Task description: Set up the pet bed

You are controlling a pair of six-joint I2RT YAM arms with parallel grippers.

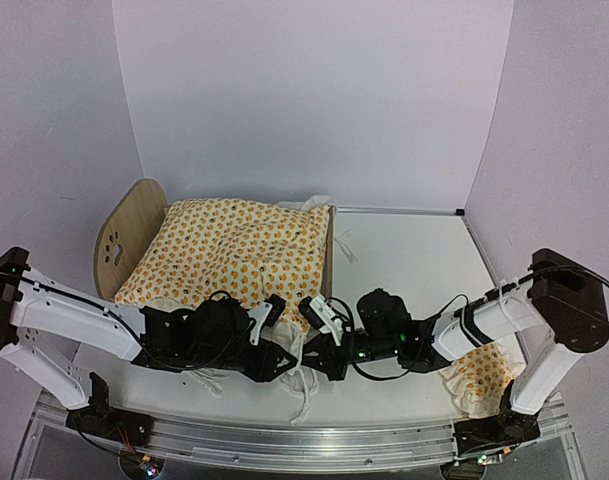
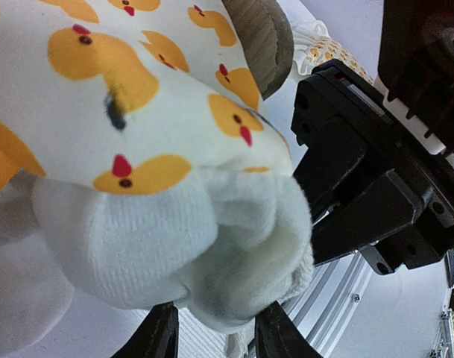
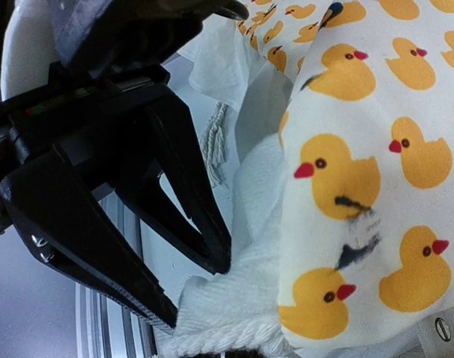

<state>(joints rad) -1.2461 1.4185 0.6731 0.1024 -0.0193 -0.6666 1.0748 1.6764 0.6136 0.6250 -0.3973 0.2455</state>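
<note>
The pet bed [image 1: 122,240] stands at the back left, and its light-wood end boards show at both ends. The duck-print quilt [image 1: 224,252] covers the bed and hides the mattress. The quilt's white ruffled front edge [image 1: 300,372] hangs off the bed toward me. My left gripper [image 1: 282,358] is part open around a bunch of that ruffle [image 2: 212,253], with its fingers [image 2: 275,332] on either side. My right gripper [image 1: 314,352] meets it from the right and pinches the same edge [image 3: 241,298]. Its own fingertips are almost out of view at the bottom of the right wrist view.
The small matching pillow [image 1: 479,378] lies at the front right under my right arm. The metal rail [image 1: 284,440] runs along the table's near edge. White walls close in the back and sides. My two grippers are almost touching each other.
</note>
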